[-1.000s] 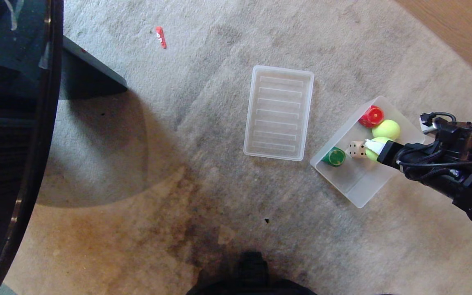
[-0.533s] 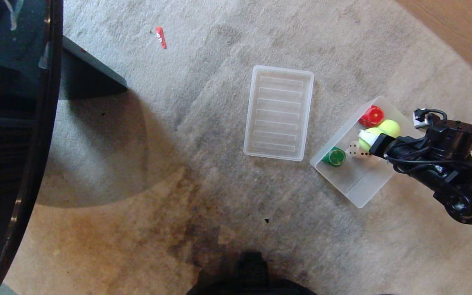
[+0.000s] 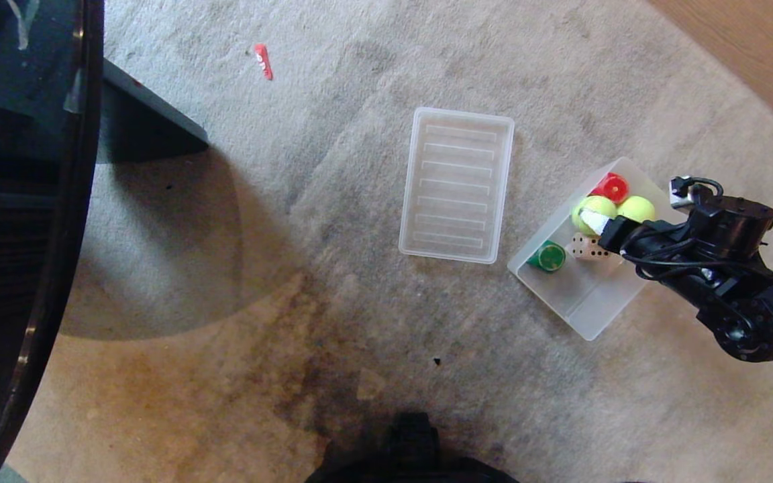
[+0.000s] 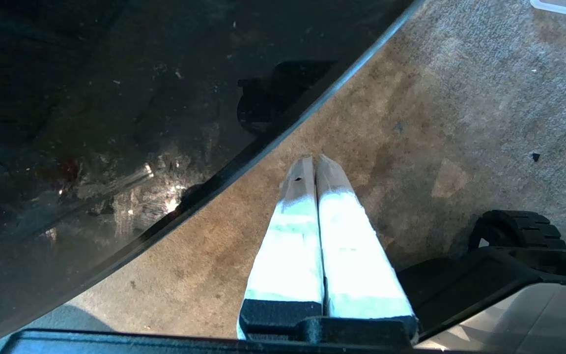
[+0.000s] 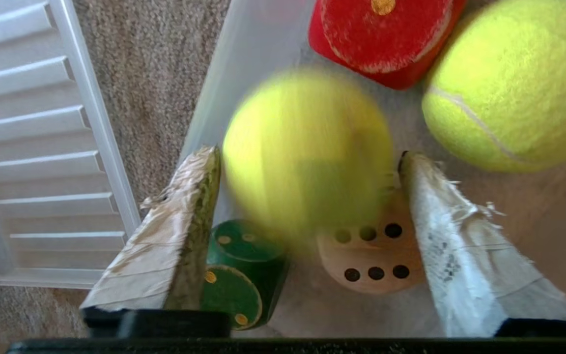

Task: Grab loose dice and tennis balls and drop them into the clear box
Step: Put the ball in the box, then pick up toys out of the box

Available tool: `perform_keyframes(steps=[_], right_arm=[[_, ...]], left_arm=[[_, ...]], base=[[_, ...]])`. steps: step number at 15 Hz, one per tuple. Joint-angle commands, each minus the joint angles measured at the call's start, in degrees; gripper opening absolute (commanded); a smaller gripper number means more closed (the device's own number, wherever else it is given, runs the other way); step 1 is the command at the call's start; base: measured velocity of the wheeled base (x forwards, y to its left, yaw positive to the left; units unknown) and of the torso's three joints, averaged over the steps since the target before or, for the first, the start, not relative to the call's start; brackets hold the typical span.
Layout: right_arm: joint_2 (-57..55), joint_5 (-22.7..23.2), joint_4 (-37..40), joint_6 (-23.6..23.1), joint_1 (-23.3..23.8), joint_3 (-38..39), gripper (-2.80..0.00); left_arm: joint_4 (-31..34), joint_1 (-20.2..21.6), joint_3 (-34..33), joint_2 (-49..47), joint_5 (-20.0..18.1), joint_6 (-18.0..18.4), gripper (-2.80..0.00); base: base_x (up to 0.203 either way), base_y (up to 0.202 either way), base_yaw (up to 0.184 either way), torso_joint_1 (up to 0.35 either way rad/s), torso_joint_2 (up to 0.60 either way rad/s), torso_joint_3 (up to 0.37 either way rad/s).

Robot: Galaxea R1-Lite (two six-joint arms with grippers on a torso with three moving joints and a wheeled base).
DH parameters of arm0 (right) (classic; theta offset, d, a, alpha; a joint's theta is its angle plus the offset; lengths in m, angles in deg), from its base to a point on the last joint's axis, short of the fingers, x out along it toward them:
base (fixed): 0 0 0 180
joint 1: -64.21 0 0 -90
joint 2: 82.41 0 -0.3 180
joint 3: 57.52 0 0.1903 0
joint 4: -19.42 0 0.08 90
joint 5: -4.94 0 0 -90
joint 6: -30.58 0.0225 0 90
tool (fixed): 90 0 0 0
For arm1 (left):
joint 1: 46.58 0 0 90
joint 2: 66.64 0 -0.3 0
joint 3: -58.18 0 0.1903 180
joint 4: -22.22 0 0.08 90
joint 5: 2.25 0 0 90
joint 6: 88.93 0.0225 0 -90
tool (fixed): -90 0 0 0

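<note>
over the grey carpet (image 3: 333, 134), with the ribbed lid (image 3: 457, 184) lying flat just beside it, sits the clear box (image 3: 584, 315), already holding a red die (image 3: 609, 188), a green die (image 3: 547, 256), the beige die (image 3: 586, 245) and a second tennis ball (image 3: 636, 208). reaching in from the robot's right, hovers above the box's middle: the right claw (image 5: 307, 177), jaws spread wide apart and clamped on nothing. between and just beyond the fingertips (image 5: 199, 196), blurred as though loose and dropping, hangs the tennis ball (image 5: 307, 147); seems clear of both pads, though contact at the right pad cannot be ruled out. directly beneath it, the beige die and green die; beside it, the red die and the other ball.

to do this release well, probably: keep the jaws wide, hold steady above the box until the ball settles, then lift straight up so neither pad clips a wall or nudges the ball out.

parked near the dark glass edge (image 4: 283, 132), low over the carpet: the left claw (image 4: 312, 164), fingers pressed together, empty
</note>
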Motion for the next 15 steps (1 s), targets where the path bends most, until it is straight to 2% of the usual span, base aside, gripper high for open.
perform_keyframes(steps=[1, 6, 9, 10, 15], right_arm=[[-0.07, 0.07, -0.39, 0.1, -0.02, -0.09, 0.0], [2.4, 0.62, -0.32, -1.34, 0.01, 1.19, 0.0], [9.11, 0.76, 4.54, -1.0, 0.14, 4.13, 0.0], [10.51, 0.78, 7.65, -0.93, 0.35, 5.47, -2.8], [28.42, 0.8, 31.0, -3.1, 1.12, 15.91, -2.8]], left_arm=[[-0.02, 0.0, -0.09, 0.0, 0.03, -0.02, -2.8], [-0.02, 0.0, -0.09, 0.0, 0.03, -0.11, -2.8], [-0.02, 0.0, -0.09, 0.0, 0.03, -0.11, -2.8], [-0.02, 0.0, -0.09, 0.0, 0.03, -0.02, -2.8], [-0.02, 0.0, -0.09, 0.0, 0.03, -0.02, -2.8]], base=[[0.0, 0.0, 0.0, 0.0, 0.0, 0.0], [0.0, 0.0, 0.0, 0.0, 0.0, 0.0], [0.0, 0.0, 0.0, 0.0, 0.0, 0.0], [0.0, 0.0, 0.0, 0.0, 0.0, 0.0], [0.0, 0.0, 0.0, 0.0, 0.0, 0.0]])
